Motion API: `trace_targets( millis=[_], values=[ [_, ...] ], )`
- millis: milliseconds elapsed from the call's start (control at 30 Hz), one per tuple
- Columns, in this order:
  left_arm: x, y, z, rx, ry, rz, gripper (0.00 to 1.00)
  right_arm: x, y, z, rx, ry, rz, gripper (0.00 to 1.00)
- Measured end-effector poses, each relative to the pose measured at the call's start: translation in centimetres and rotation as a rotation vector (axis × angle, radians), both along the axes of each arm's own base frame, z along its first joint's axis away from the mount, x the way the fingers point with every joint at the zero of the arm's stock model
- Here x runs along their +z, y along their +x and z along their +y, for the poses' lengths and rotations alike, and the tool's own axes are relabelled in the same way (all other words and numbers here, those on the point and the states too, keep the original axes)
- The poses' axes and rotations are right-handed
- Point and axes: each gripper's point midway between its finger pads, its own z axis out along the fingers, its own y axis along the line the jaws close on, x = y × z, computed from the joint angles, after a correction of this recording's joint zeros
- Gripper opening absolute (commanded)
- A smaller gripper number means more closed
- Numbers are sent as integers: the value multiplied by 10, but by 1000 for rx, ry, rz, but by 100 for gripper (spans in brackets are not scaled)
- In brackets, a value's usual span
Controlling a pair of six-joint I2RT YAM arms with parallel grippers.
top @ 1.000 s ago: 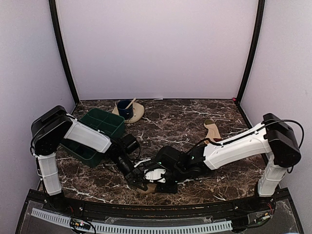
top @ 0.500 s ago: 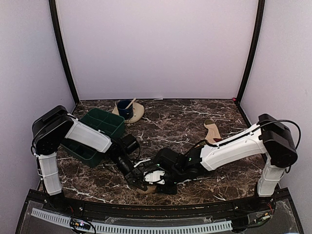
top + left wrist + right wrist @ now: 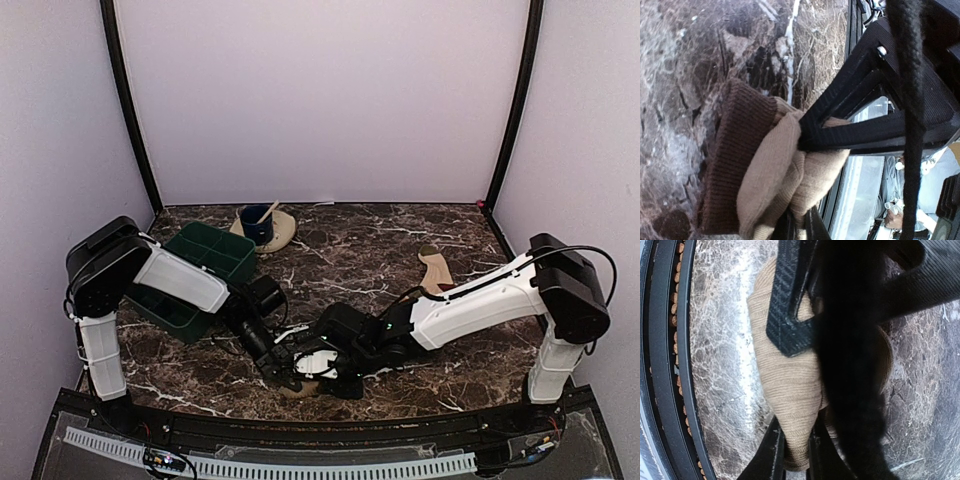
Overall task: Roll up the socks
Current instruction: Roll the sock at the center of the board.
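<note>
The sock (image 3: 790,385) lies midway along the table's front edge, soft, light and floppy. My left gripper (image 3: 799,227) is clamped on its bunched end, my right gripper (image 3: 795,452) pinches the roll; I judge the thick folds grip best.

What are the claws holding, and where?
Both pinch the tan sock bundle: the left claw its tan fold by the brown cuff, the right claw its narrow end.
</note>
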Motion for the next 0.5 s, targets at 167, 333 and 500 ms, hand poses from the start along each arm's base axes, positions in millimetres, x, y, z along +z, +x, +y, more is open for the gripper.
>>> trace_targets(
  millis=[167,333,500],
  values=[
    [1,5,3,31,30,-32,19,-1,-1,2,-3,3,21,1],
    [2,12,12,82,67,-110,28,0,2,5,-22,30,71,1],
    [4,17,19,128,92,-169,30,1,7,6,-46,53,129,0]
  ],
)
